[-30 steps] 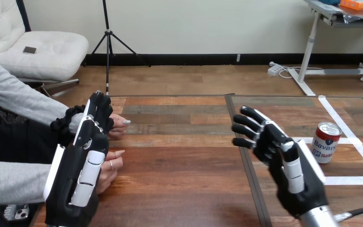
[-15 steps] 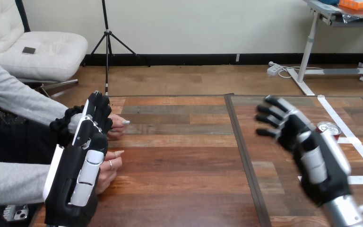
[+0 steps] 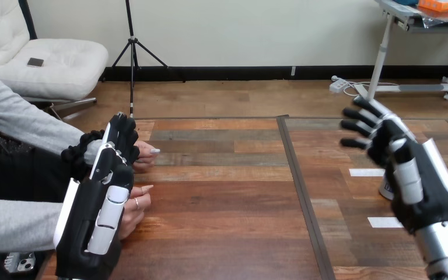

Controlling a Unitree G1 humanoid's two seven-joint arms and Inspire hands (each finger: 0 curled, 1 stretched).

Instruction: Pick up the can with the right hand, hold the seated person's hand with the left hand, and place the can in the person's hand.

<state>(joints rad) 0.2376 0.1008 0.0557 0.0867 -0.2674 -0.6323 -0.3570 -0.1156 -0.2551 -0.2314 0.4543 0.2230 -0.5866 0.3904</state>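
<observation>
Showing the right hand [image 3: 414,181], fingers spread and clasping nothing, hanging just in front of the can [image 3: 385,190] — seemingly upright on the table [image 3: 227,198] among white tape strips [image 3: 364,172], mostly hidden behind the palm, 1 sliver peeking out at the hand's left edge. Placing this hand a little farther out than the left hand [image 3: 96,216] — fingers straight, standing beside the person's 2 hands [image 3: 144,153] at the view's left. Suggesting nothing blocking the reach.

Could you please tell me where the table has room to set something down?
Free: the table's wide middle, between the left robot hand and the right robot hand. Crowded: the left edge, with the person's hands, and the right, around the can.
</observation>
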